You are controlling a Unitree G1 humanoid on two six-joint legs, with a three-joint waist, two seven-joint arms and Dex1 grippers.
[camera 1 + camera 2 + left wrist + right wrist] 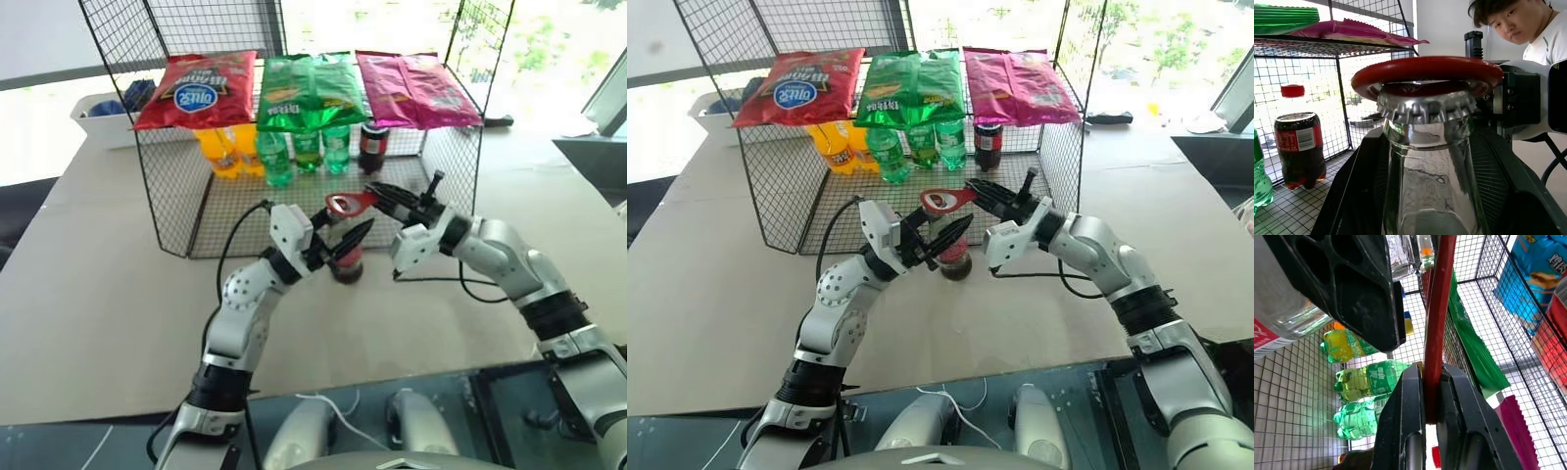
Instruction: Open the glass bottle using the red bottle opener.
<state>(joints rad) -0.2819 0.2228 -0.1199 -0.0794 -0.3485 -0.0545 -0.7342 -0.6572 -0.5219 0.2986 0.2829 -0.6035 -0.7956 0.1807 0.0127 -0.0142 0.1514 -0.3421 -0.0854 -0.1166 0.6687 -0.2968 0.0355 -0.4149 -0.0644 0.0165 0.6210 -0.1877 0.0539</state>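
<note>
So a wire rack (pixel 171 196) is standing on the table (pixel 88 284) right behind the action, snack bags lying on top: red (pixel 199 88), green (pixel 309 90), pink (pixel 416 88). Inside it orange bottles (pixel 223 149), green plastic bottles (pixel 306 149) and a darker cola bottle (pixel 373 147) are lining the back. A white bin (pixel 103 119) is sitting behind the rack on the left. Nothing is blocking the pincers from above. Left wrist view is showing a person (pixel 1520 24) looking on past the right arm, plus the crimped metal cap (pixel 1425 105) still on; head views are not giving that. The glass bottle (pixel 348 262) is standing on the table just in front of the rack, clear neck, red label, left pincer (pixel 343 240) gripping it round the neck. Right pincer (pixel 384 201) is clamping the red bottle opener (pixel 350 204) by its handle, ring head sitting over the cap
</note>
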